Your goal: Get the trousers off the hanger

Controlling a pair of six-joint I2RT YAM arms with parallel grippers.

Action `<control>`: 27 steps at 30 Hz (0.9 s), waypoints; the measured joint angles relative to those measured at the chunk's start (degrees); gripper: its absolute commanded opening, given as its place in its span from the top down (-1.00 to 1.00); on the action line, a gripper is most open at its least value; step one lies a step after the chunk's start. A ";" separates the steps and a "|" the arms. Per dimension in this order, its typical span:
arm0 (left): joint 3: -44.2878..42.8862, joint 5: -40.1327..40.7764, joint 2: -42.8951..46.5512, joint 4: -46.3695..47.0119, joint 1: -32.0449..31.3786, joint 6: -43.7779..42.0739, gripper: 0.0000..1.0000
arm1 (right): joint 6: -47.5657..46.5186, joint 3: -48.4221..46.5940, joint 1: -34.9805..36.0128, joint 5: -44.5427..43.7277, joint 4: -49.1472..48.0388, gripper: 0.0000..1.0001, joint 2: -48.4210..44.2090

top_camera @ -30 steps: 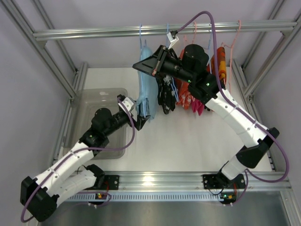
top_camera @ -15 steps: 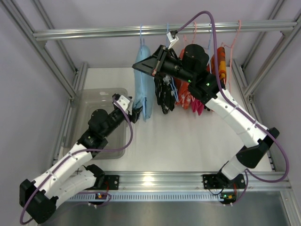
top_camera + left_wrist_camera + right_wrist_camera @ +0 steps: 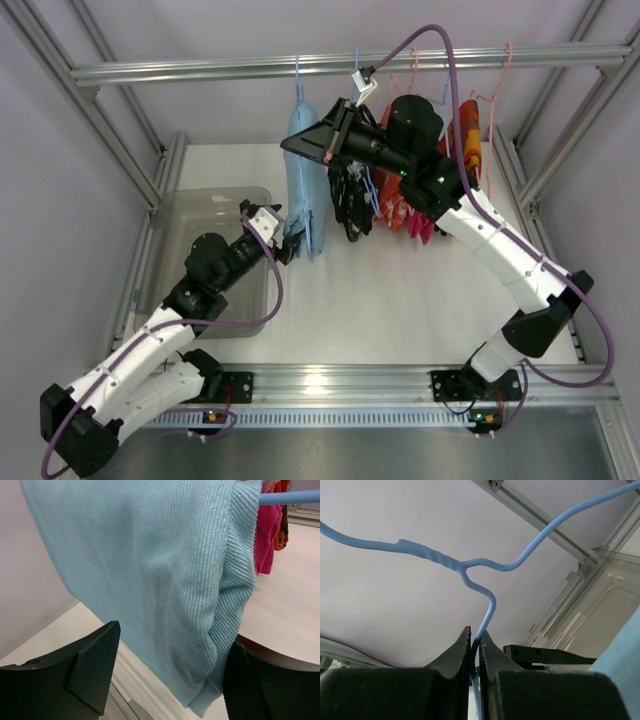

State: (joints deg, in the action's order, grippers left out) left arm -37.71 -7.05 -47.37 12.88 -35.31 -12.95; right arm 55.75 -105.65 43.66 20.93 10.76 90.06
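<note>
Hem of the trousers hangs between the fingers of the left hand. The jaws stand wide, one on each side of the cloth, and nothing is clamped. The cloth is a pale blue twill, soft and limp, probably light. It should fold and bunch under a pinch, not slip, and it will drag on whatever it is draped over. The thick hem seam at the lower corner looks the best place to take hold, since the doubled cloth gives the pads some bulk to bite. A clear bin sits on the worktop to the left, beside the left arm, and looks a likely drop point. Higher up, the right hand is closed tight on one thin blue wire shoulder of the hanger, just under the twist. The hook is over the rail. The wire looks springy and may swing or turn in that grip under a downward pull. Close to the right hang a black garment, then a pink garment and an orange garment. The black one is near enough to snag if the pull drifts rightward.
</note>
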 measured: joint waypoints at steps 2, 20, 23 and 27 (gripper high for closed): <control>0.00 -0.72 -0.17 0.00 0.02 -0.42 -0.60 | 0.00 0.02 -0.04 0.20 0.02 1.00 0.00; 3.58 -1.86 -1.66 0.63 0.63 -5.31 -0.79 | 0.55 0.02 -0.98 1.42 -0.02 1.00 0.02; 4.81 -0.20 -2.32 1.40 0.66 -6.43 -0.75 | 0.92 0.02 -1.16 1.42 0.00 1.00 0.02; 4.98 2.10 -4.55 3.91 0.66 -6.78 -0.61 | 1.05 0.02 -1.16 1.42 0.00 1.00 0.02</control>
State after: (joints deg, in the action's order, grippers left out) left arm -32.73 -4.95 -51.92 16.80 -34.65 -19.73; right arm 56.80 -105.62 42.50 22.35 10.76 90.08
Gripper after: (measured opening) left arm 0.838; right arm 0.036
